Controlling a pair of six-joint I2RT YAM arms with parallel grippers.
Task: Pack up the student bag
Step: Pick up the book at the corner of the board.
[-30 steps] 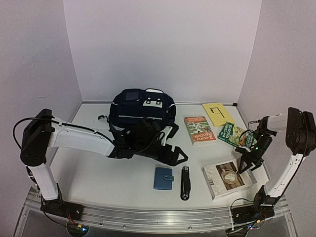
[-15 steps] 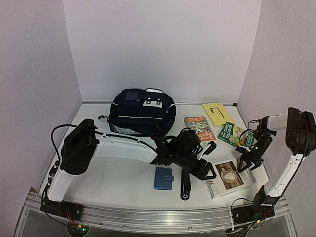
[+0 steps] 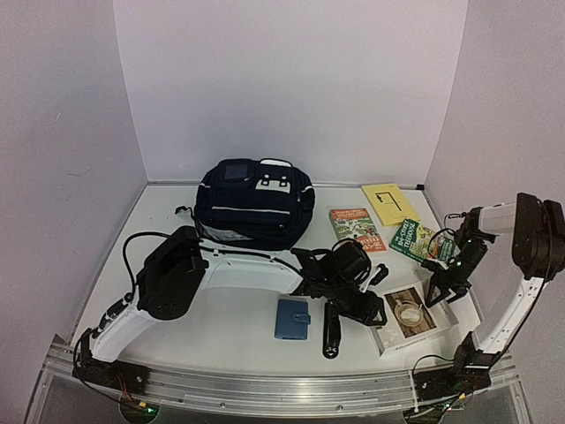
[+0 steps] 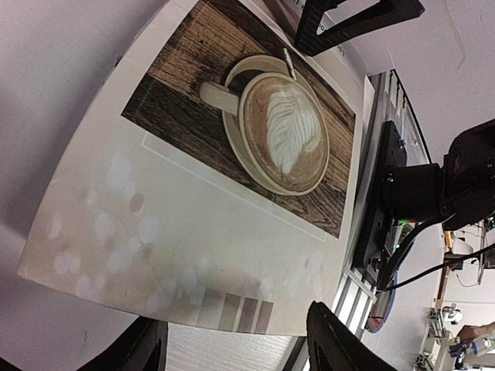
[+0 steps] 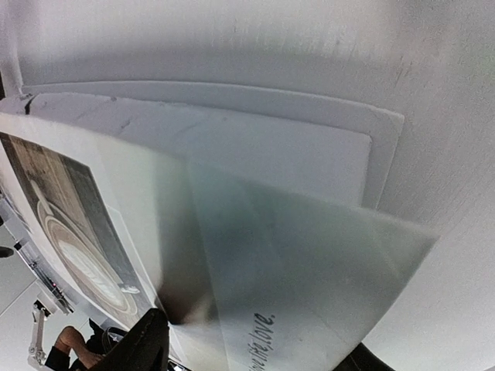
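Note:
The student bag [image 3: 254,203], dark navy with thin white stripes and white patches near its top, lies at the back left of the table. A book with a coffee-cup cover [image 3: 408,318] lies at the front right and fills the left wrist view [image 4: 232,154]. My left gripper [image 3: 375,309] is open at the book's left edge, and its fingers [image 4: 340,340] are side by side just short of that edge. My right gripper [image 3: 439,296] is open at the book's right edge. The book's own white cover is between its fingers [image 5: 151,340].
A small light-blue snap wallet [image 3: 292,318] and a black stapler-like object [image 3: 332,329] lie under the left arm. A red-and-green book [image 3: 356,230], a green book [image 3: 417,240] and a yellow notebook [image 3: 387,201] lie at the back right. The table's front rail [image 3: 265,389] runs along the near edge.
My left arm has swept right, from in front of the bag to the left edge of the coffee book. My right gripper has stayed at the book's right edge.

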